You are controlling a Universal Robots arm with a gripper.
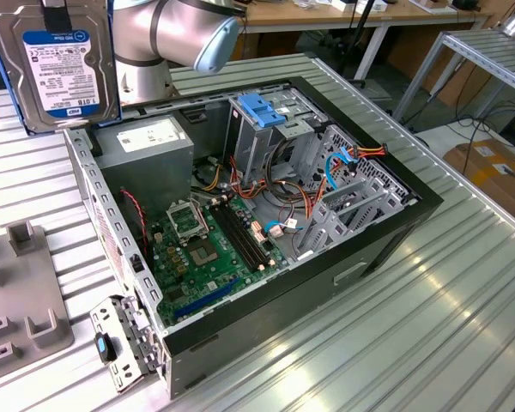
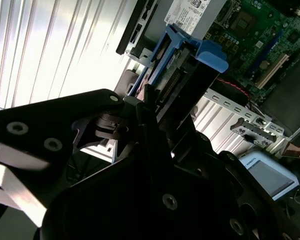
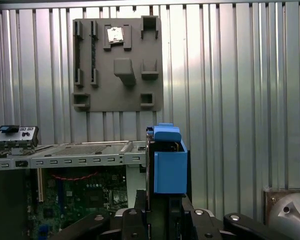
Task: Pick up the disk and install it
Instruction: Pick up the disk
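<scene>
The disk (image 1: 64, 64) hangs upright in the air at the exterior view's upper left, its white-and-blue label facing the camera. It is above the table, just outside the open computer case (image 1: 395, 232), near the corner with the power supply. My gripper (image 1: 58, 9) is shut on its top edge. In both wrist views the disk appears edge-on with its blue side rail (image 3: 169, 167) (image 2: 200, 50), sticking out from between my black fingers (image 3: 140, 205). Below it lie the case's side wall (image 3: 80, 155) and the ribbed table.
Inside the case are a motherboard (image 1: 206, 249), a grey power-supply box (image 1: 150, 142), loose cables, and a drive cage topped by a light-blue latch (image 1: 262, 107). A grey fixture plate (image 3: 117, 65) lies on the table beside the case. The arm's elbow (image 1: 172, 30) is behind the case.
</scene>
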